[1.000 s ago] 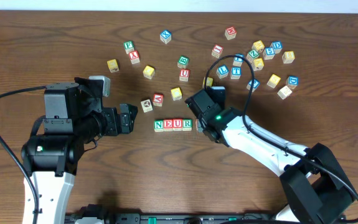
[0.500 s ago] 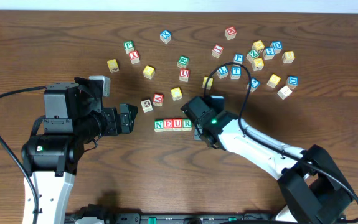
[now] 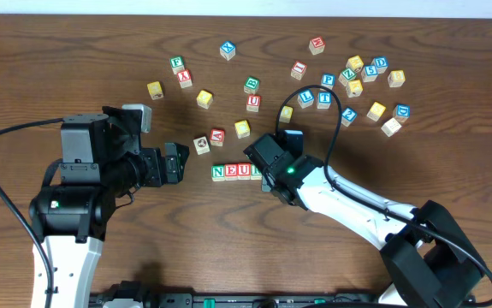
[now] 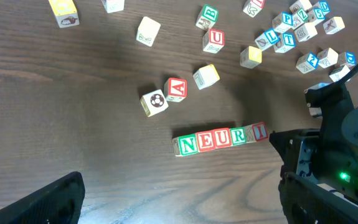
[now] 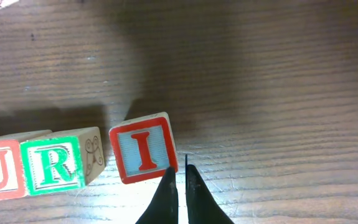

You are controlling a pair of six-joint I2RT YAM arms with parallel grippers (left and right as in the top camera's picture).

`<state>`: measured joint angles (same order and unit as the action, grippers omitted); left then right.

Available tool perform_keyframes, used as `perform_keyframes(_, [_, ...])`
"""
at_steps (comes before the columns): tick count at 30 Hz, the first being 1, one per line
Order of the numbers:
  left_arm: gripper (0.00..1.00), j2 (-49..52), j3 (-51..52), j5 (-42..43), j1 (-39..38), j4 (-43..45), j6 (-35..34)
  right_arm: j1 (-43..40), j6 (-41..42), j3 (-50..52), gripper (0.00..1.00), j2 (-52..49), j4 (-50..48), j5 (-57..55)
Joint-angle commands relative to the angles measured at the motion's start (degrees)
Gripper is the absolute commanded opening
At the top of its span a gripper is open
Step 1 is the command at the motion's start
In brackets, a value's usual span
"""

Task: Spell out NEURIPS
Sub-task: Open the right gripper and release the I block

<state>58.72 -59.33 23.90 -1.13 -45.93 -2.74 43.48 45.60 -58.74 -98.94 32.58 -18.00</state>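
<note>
- right gripper [image 5: 180,175] is pinched fully shut with nothing held; its tips sit at the near right corner of the i block [image 5: 142,148] and seem to touch it.
- i block lies just beside the r block [image 5: 53,165] at the end of the row [image 4: 213,140], turned a little askew.
- to do it well: push sideways on the flat face, not the corner, so it squares up flush without shoving the row.
- left gripper [image 3: 175,162] is spread wide and empty, left of the row.
- p block [image 3: 328,79] is in the far scatter.
</note>
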Motion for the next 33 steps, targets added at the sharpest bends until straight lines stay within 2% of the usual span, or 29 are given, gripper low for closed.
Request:
perform_keyframes(1, [0.98, -0.37, -0.79, 0.52, 0.35, 0.09, 0.59, 0.48, -0.92, 0.35, 0.01, 0.57, -0.44, -1.18])
perform_keyframes(13, [0.98, -0.37, -0.79, 0.50, 0.35, 0.11, 0.57, -0.52, 0.66, 0.66, 0.01, 2.16, 3.17, -4.81])
perform_keyframes(22, [0.98, -0.37, -0.79, 0.52, 0.35, 0.11, 0.57, -0.52, 0.66, 5.33, 0.01, 2.03, -3.48, -4.33])
perform_keyframes(33, [0.98, -0.37, -0.79, 0.50, 0.35, 0.09, 0.59, -0.52, -0.07, 6.43, 0.01, 0.85, -7.15, -4.35])
